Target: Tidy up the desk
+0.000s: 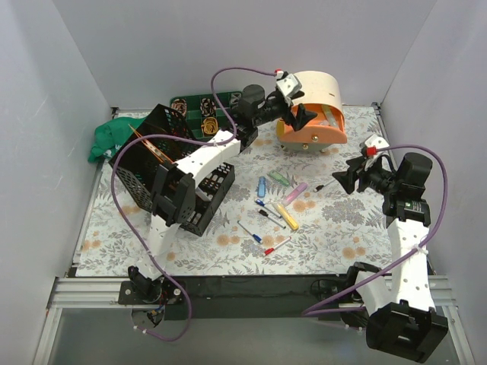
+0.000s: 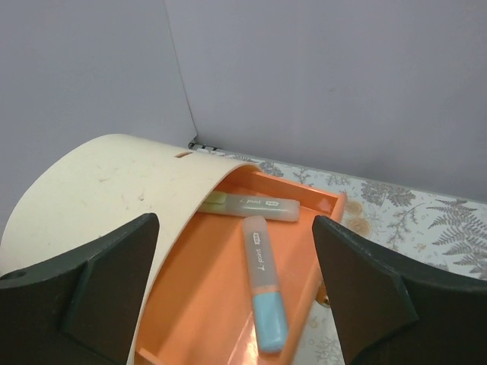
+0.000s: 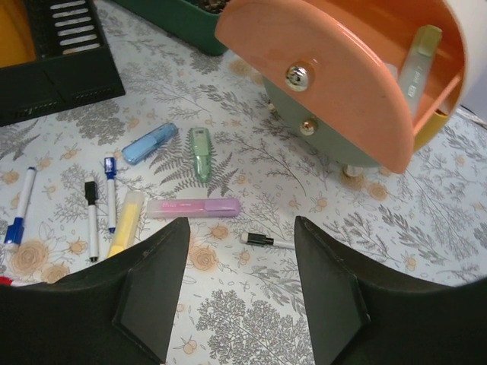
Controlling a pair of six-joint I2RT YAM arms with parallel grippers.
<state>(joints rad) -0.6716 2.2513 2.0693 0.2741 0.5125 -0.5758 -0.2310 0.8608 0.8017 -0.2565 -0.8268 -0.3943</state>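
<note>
The floral desk (image 1: pixel 342 228) carries loose pens at its middle: a blue highlighter (image 1: pixel 262 186), a green one (image 1: pixel 278 179), a pink one (image 1: pixel 295 192), a yellow one (image 1: pixel 286 216) and thin markers (image 1: pixel 272 218). An orange pen box (image 1: pixel 316 129) with a cream roll lid (image 1: pixel 319 87) stands at the back. My left gripper (image 1: pixel 299 115) is open and empty over the box; the left wrist view shows a blue highlighter (image 2: pixel 266 296) and a pale green one (image 2: pixel 251 204) inside. My right gripper (image 1: pixel 342 176) is open and empty above a small black-capped marker (image 3: pixel 262 240), near the pink highlighter (image 3: pixel 194 207).
A black wire-mesh rack (image 1: pixel 163 163) stands at the left under my left arm. A green compartment tray (image 1: pixel 194 106) sits at the back and a green cloth (image 1: pixel 106 137) at the far left. White walls close three sides.
</note>
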